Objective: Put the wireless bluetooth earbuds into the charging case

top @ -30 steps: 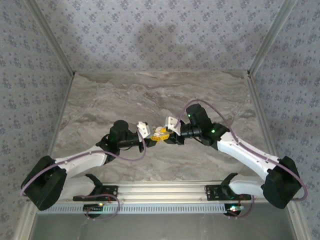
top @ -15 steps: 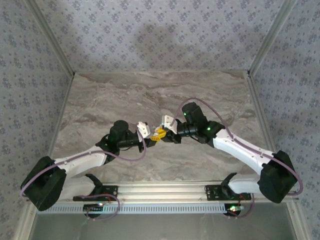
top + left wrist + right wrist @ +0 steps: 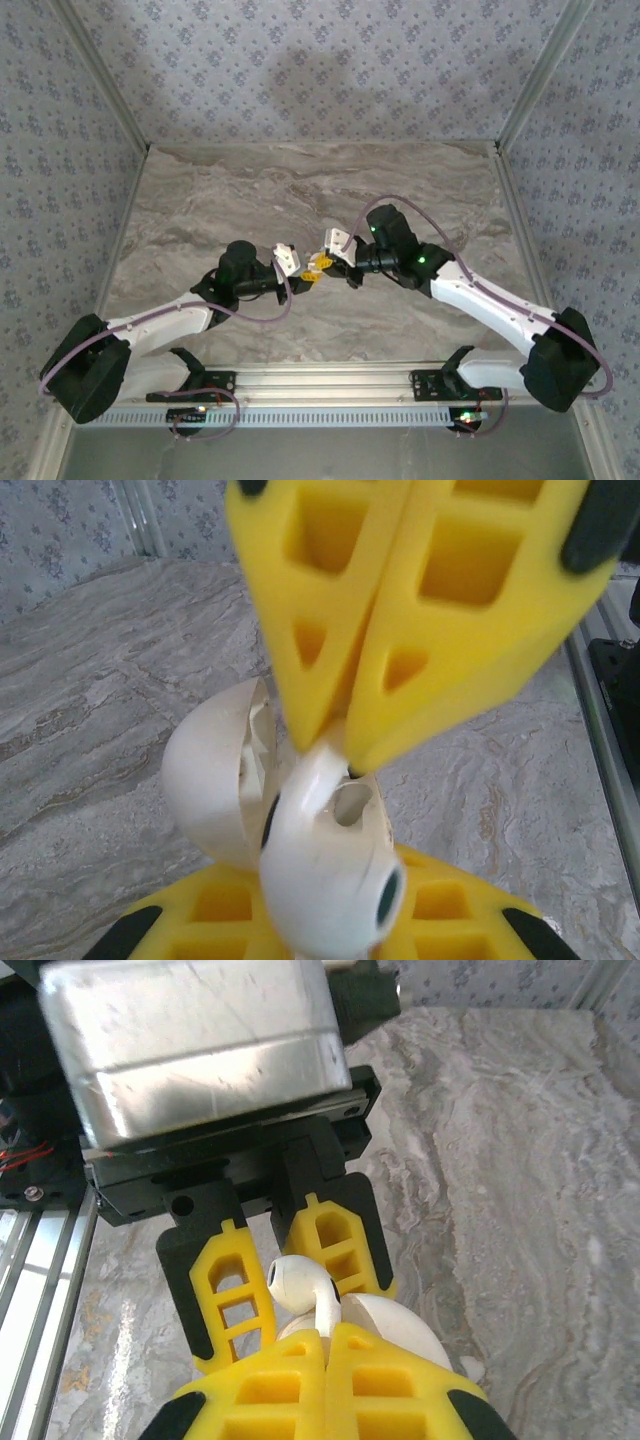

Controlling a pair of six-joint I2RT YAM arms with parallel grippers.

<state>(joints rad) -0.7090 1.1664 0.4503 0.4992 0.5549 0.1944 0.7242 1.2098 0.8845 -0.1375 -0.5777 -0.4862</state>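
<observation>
Tip to tip above the middle of the counter [image 3: 300,180], the left gripper [image 3: 308,271] and right gripper [image 3: 327,262] leave no gap between them: the clamped charging case [image 3: 215,780] and an earbud [image 3: 300,1282] fill it. Bare marble offers passage far, left and right of the pair. Patterned walls [image 3: 320,70] hem three sides, and the aluminium rail [image 3: 330,378] bars the near edge.

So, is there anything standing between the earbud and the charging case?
Nothing visible stands between them. The right fingers pinch the earbud by its stem, directly beside the open charging case that the left fingers hold.
</observation>
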